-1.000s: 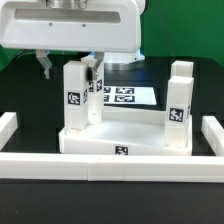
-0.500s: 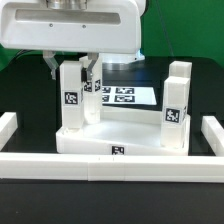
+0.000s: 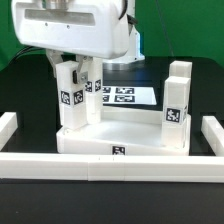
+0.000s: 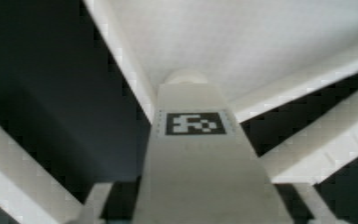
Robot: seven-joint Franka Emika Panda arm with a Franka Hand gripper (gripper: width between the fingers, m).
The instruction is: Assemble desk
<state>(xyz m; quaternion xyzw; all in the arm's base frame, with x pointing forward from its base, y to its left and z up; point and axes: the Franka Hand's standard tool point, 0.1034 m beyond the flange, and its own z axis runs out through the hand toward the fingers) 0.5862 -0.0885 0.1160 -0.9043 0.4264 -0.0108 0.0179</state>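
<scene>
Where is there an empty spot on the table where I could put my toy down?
The black table is bare on the exterior view's left, beyond the side rail, and bare again past the tall leg on the right. The tabletop's floor between its legs is open too. It is crowded where the gripper closes on the left leg.

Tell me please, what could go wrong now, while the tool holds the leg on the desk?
1. The tool is closed on the tall square white tagged leg standing in a corner of the white plastic tray-like tabletop. If it turns off-axis, the leg may jam or tilt.
2. The tabletop lies loose against the long white border rail; sideways force could shift it.
3. Another upright leg stands nearby; a wide swing might hit it.
</scene>
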